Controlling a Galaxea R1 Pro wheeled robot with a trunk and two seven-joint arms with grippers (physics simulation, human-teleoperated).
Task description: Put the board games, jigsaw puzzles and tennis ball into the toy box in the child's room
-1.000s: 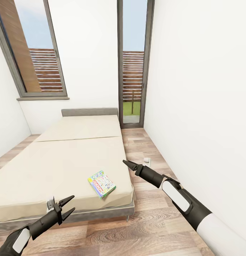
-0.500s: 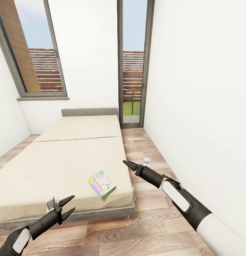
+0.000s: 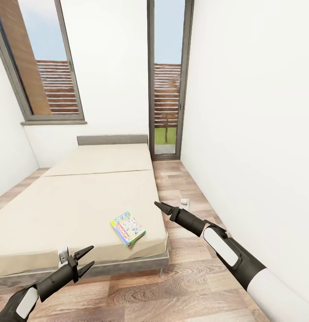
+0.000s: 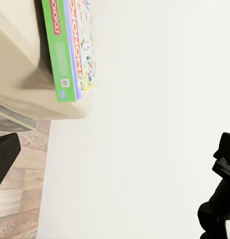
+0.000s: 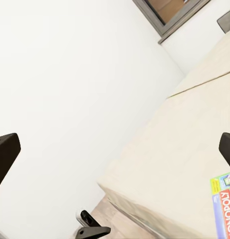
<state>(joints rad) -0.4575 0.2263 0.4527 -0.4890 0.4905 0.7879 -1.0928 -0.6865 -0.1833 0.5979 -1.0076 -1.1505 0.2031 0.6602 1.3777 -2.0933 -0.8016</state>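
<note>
A colourful Monopoly board game (image 3: 127,229) lies flat near the foot corner of the beige bed (image 3: 83,201). It also shows in the left wrist view as the board game (image 4: 72,45) and at the frame edge in the right wrist view (image 5: 222,204). My left gripper (image 3: 85,260) hangs open and empty just before the bed's foot edge, left of the game. My right gripper (image 3: 158,205) floats beside the bed's right edge, a little beyond the game; its fingers (image 5: 5,154) stand wide apart with nothing between them. Toy box and table are out of view.
A white wall runs close along the right. A narrow strip of wood floor (image 3: 185,268) lies between bed and wall. A tall glass door (image 3: 166,89) and a window (image 3: 43,67) stand behind the bed.
The whole picture has shifted slightly, so the camera moved a little. Both arms and the board game keep their places.
</note>
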